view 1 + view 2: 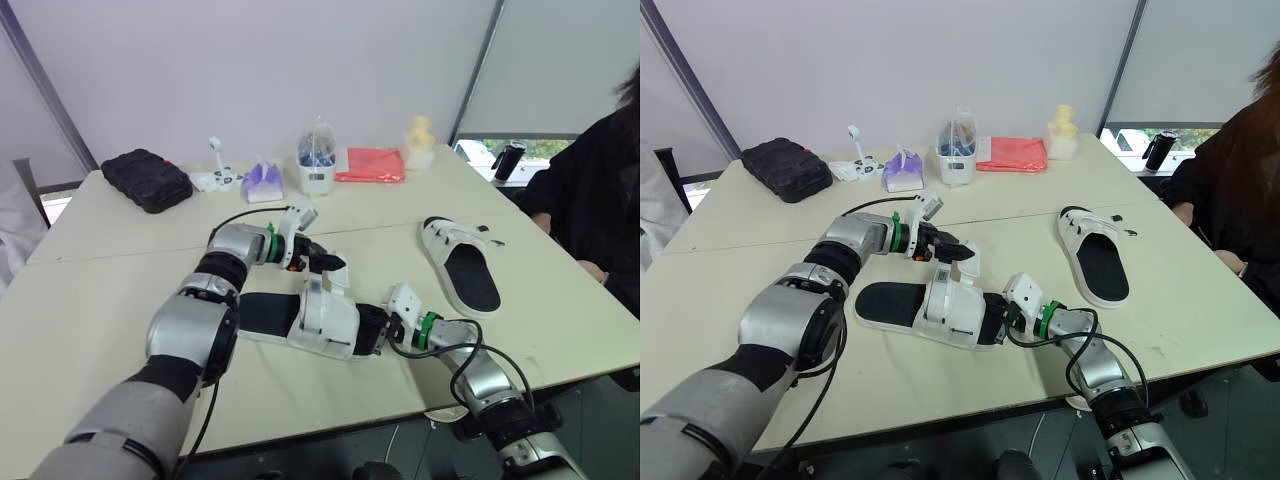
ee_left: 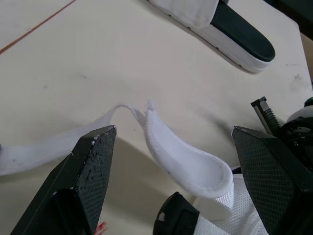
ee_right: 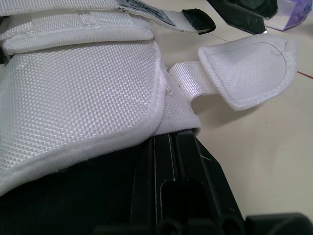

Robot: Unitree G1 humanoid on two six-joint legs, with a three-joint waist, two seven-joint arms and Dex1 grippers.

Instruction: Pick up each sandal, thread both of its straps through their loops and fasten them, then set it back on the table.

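Hanging with its two black fingers spread wide and holding nothing, your left gripper [image 1: 328, 264] sits just above the loose white padded strap tab [image 2: 191, 164]. The tab curls up from the far side of the near white woven sandal with the black footbed [image 1: 322, 322]. That sandal lies on the pale table [image 1: 90, 290] near its front edge, with its long axis along that edge. Your right gripper [image 1: 374, 330] meets its strapped end; whether it grips cannot be told. The left arm is judged nearer the strap. The second matching sandal [image 1: 462, 262] lies well apart, toward the right edge.
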